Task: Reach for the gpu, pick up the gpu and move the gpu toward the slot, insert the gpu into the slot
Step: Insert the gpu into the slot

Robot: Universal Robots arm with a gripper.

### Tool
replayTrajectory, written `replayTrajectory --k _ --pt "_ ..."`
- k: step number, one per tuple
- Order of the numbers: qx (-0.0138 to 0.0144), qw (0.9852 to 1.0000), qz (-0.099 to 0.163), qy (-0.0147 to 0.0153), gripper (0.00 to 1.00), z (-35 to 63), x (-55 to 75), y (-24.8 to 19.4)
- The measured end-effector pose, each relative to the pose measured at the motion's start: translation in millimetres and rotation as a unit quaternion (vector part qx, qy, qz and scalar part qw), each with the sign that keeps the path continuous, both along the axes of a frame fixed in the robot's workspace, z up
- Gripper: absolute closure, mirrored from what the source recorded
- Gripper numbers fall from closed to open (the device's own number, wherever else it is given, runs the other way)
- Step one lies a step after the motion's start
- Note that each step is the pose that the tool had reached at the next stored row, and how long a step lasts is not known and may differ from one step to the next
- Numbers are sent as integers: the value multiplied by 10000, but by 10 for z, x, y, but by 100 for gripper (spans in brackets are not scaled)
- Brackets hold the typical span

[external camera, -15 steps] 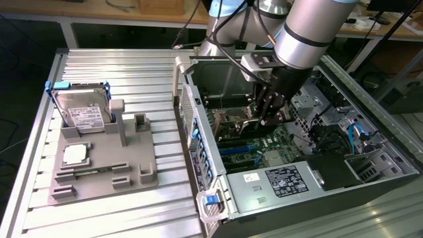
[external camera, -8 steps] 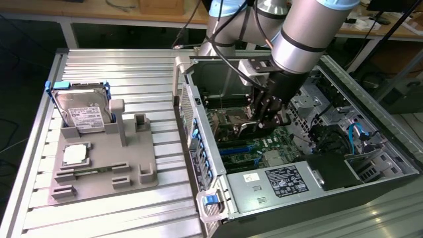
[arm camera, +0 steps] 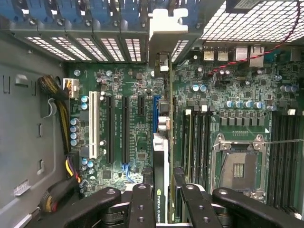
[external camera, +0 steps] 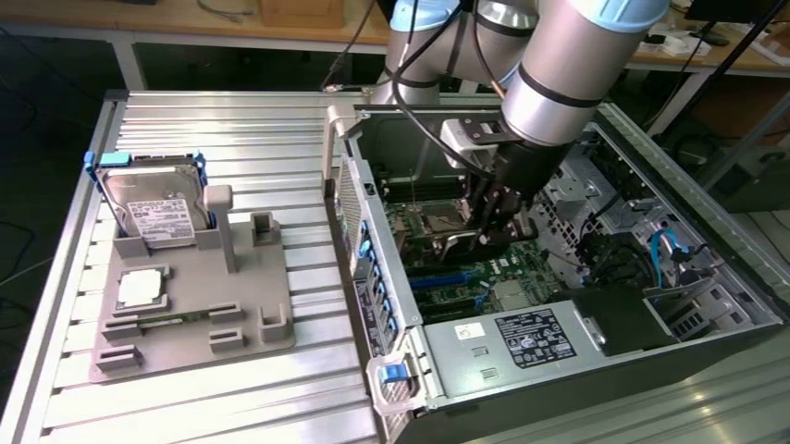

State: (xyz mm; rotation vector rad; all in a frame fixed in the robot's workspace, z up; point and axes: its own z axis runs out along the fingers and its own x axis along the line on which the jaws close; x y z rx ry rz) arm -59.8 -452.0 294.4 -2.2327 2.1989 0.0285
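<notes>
The gpu [arm camera: 161, 161], a thin flat circuit card seen edge-on in the wrist view with a green board edge and a dark printed label strip along its top, is pinched between the two black fingers [arm camera: 142, 204] of the gripper [arm camera: 163, 190], one pressed against each face. The card stands upright on its long edge inside the open computer case. Its silver metal end bracket [arm camera: 164, 33] reaches the rear wall of the case, among the row of blue plastic clips [arm camera: 95, 9].

The slot [arm camera: 155, 110], a long narrow blue plastic connector strip, runs parallel to the card and shows just beside the card's edge. Whether the card touches the slot cannot be told. On one side of the slot lie two long black connector strips [arm camera: 126, 130] and a white one [arm camera: 93, 126]. On the other side are the black memory strips [arm camera: 194, 137] and the square silver processor socket [arm camera: 237, 164], all on the green motherboard [arm camera: 142, 80].

In the exterior view the grey robot arm [external camera: 556, 83] reaches down into the black computer case [external camera: 691, 361], with the gripper [external camera: 500, 227] low over the motherboard. To the exterior view's left of the case, on the ribbed aluminium table [external camera: 222, 120], a grey fixture plate [external camera: 198, 342] holds a boxy silver hard drive with a white label [external camera: 154, 208] standing upright and a small square silver processor chip [external camera: 142, 287] lying flat.
</notes>
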Motion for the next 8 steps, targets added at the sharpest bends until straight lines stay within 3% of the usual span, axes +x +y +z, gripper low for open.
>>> replayTrajectory --k 8 --pt "0 9999 -153 0 73 -24 -43 0"
